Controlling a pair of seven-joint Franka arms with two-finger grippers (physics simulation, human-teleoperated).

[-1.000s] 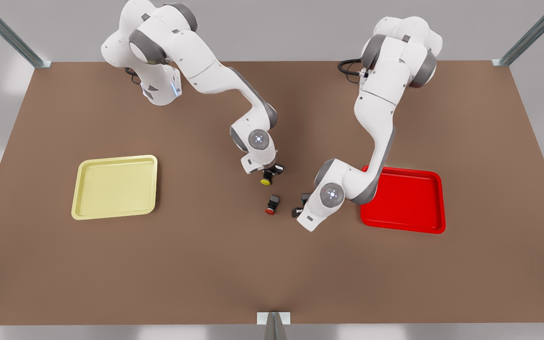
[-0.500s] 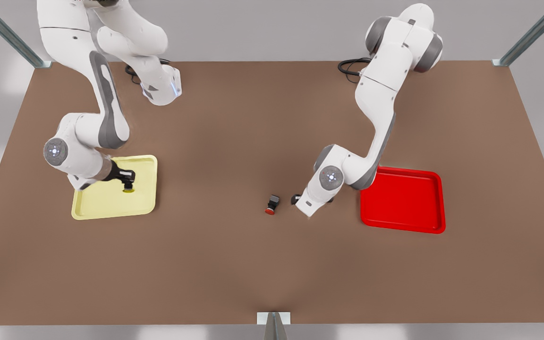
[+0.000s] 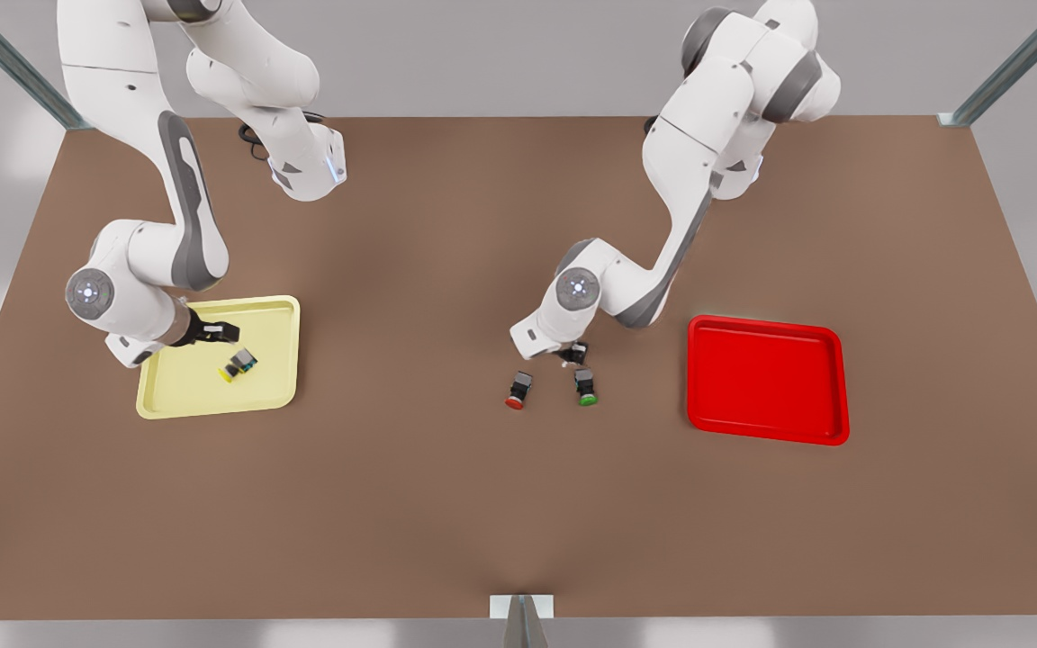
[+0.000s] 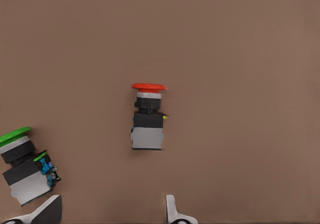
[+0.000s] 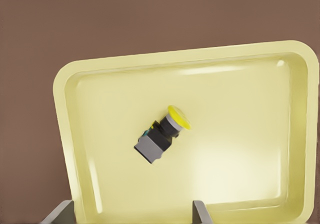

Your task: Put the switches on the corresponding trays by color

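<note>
Red switch [image 3: 518, 390] lies on the counter [image 3: 446, 504] under my spread left end effector [image 3: 572, 354], light and stiff, so I'd pinch its blocky body; right end effector [image 3: 220, 333] spread over yellow tray [image 3: 176, 400].

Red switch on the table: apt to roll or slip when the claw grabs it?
The red switch lies on its side, and its blocky body probably resists rolling. The wide round cap could pivot it if nudged. It looks rigid and light; the open left claw should grip the flat sides.
</note>
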